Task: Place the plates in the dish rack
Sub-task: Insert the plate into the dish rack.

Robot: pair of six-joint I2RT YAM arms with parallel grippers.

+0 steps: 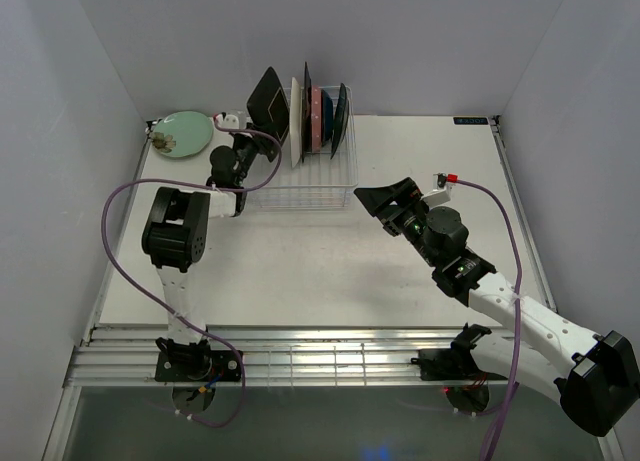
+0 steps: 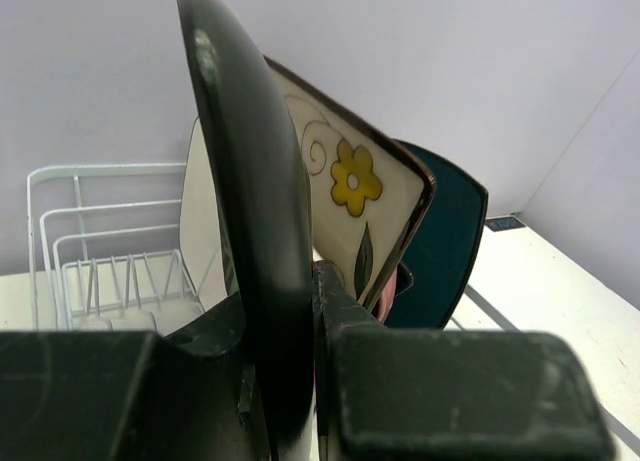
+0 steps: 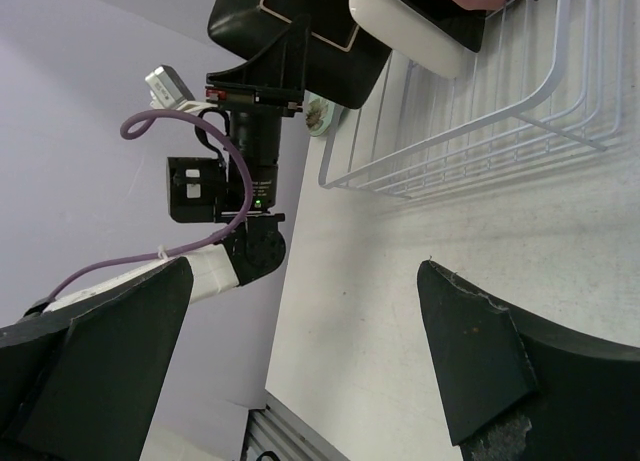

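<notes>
The left gripper is clamped on the lower rim of a dark plate, a glossy black rectangle with rounded corners, held upright on edge at the left end of the dish rack. Whether it touches the wires I cannot tell. The rack is a white wire basket with thin upright prongs, standing near the back of the matte white table. Just to the right of the held plate, and close enough to crowd it, stands a white plate, smooth with soft corners. Behind that is a floral plate, cream-faced with a dark rim and a yellow flower, then a pink plate and a dark teal plate, all on edge in a tight row. The stretch of rack left of the held plate shows bare prongs and part of the white plate from the left wrist. A round pale green plate lies flat in the far left corner, well apart from the rack. The right gripper hangs over the table right of the rack, its dark fingers spread wide with nothing between them. A purple cable loops off the left arm.
</notes>
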